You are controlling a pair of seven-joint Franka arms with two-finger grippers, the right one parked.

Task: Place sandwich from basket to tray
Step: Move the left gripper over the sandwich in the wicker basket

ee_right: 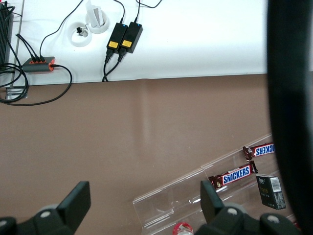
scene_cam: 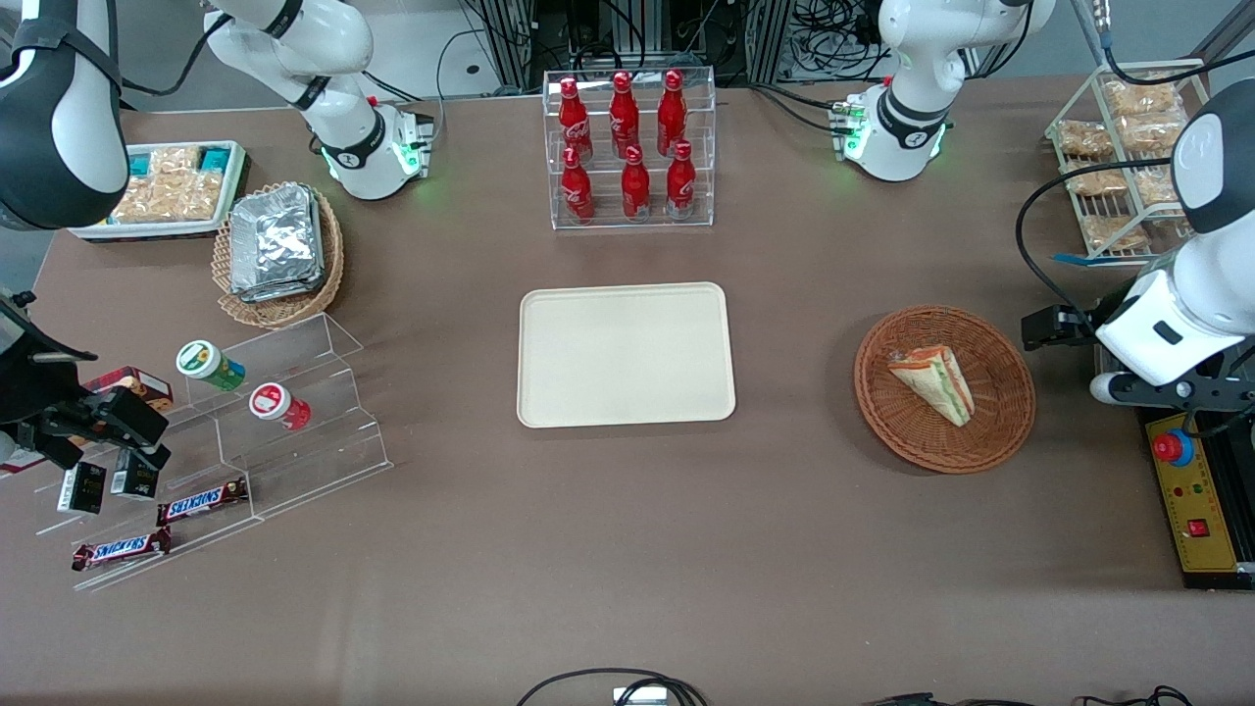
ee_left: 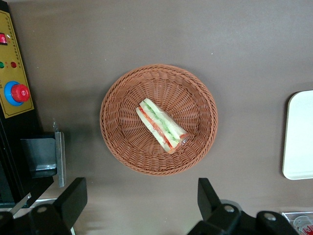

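The sandwich [scene_cam: 933,382] [ee_left: 161,125], a clear-wrapped wedge with orange-red and green stripes, lies on its side in the reddish-brown wicker basket [scene_cam: 882,412] [ee_left: 117,137] toward the working arm's end of the table. The cream-beige tray [scene_cam: 626,355] [ee_left: 299,137] sits bare at the table's middle. My gripper [scene_cam: 1051,328] [ee_left: 142,196] hovers high beside the basket, just outside its rim on the side away from the tray. Its fingers [ee_left: 76,196] stand wide open with only table between them.
A clear rack of red bottles [scene_cam: 630,147] stands farther from the camera than the tray. A control box with a red button [scene_cam: 1191,490] [ee_left: 17,93] lies under my arm. A wire snack rack [scene_cam: 1128,157], foil packs in a tan basket [scene_cam: 279,250] and an acrylic stand [scene_cam: 245,431] line the table's ends.
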